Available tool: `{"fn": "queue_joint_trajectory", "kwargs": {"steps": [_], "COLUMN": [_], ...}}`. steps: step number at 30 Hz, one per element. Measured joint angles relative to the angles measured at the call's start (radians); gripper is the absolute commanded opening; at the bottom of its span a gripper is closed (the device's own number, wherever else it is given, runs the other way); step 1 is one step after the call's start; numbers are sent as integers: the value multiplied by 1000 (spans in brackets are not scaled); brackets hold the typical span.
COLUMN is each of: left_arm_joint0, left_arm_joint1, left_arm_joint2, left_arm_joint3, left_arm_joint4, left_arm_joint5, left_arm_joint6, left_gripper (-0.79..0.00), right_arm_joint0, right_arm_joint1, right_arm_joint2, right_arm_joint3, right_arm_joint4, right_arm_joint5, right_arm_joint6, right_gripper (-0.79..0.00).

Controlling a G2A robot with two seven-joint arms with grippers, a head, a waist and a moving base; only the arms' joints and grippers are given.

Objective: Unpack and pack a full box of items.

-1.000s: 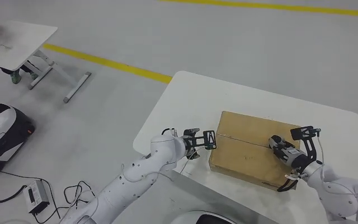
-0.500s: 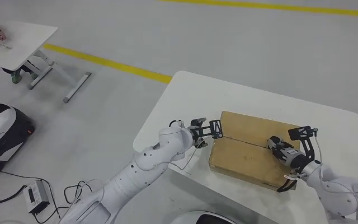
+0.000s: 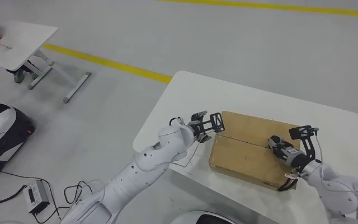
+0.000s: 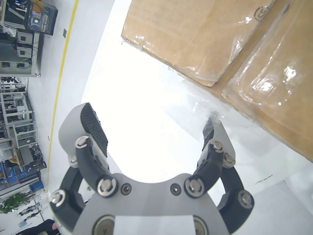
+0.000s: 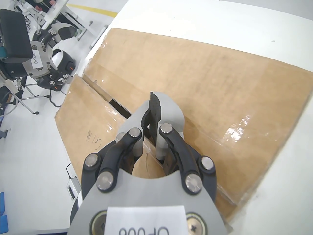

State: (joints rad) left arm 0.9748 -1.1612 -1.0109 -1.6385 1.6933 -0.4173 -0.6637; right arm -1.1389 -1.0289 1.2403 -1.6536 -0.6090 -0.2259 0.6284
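Note:
A closed brown cardboard box (image 3: pixel 251 148) with clear tape along its middle seam lies on the white table (image 3: pixel 190 95). My left gripper (image 3: pixel 215 124) hovers at the box's left end, level with the seam, open with nothing between its fingers. In the left wrist view the left gripper (image 4: pixel 151 128) is just short of the box (image 4: pixel 195 20) end, where loose tape sticks out. My right gripper (image 3: pixel 306 133) is over the right end of the box. In the right wrist view the right gripper (image 5: pixel 152 113) is shut, its tips above the seam of the box (image 5: pixel 207 79).
The table's rounded left edge (image 3: pixel 146 126) runs close behind the left gripper. Bare table top lies beyond the box (image 3: pixel 268 101). A second small table (image 3: pixel 22 39) stands on the floor far to the left, past a yellow floor line (image 3: pixel 106 63).
My left gripper has moved in toward the box's left end and a little farther from the robot. The right gripper has hardly shifted.

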Motion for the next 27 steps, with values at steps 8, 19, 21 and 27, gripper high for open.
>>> {"fn": "queue_joint_trajectory", "kwargs": {"steps": [8,19,21,27], "left_arm_joint0": [14,7,7,-3], "left_arm_joint1": [-1,-10,-12,-18], "left_arm_joint2": [-21,2,0,-4], "left_arm_joint3": [-50,-64,-72,-99], "left_arm_joint4": [51,121,124,118], "left_arm_joint5": [36,23,28,25], "left_arm_joint6": [-5,7,6,14], "left_gripper": [0,0,0,0], "right_arm_joint0": [2,4,2,-2], "right_arm_joint1": [-3,-6,-6,-7], "right_arm_joint2": [-6,-6,-6,-3], "right_arm_joint3": [2,3,2,-4], "right_arm_joint4": [-6,-7,-7,-5], "right_arm_joint5": [-3,-1,0,1], "right_arm_joint6": [3,1,0,1], "right_gripper": [-785,-785,-785,-785]}}
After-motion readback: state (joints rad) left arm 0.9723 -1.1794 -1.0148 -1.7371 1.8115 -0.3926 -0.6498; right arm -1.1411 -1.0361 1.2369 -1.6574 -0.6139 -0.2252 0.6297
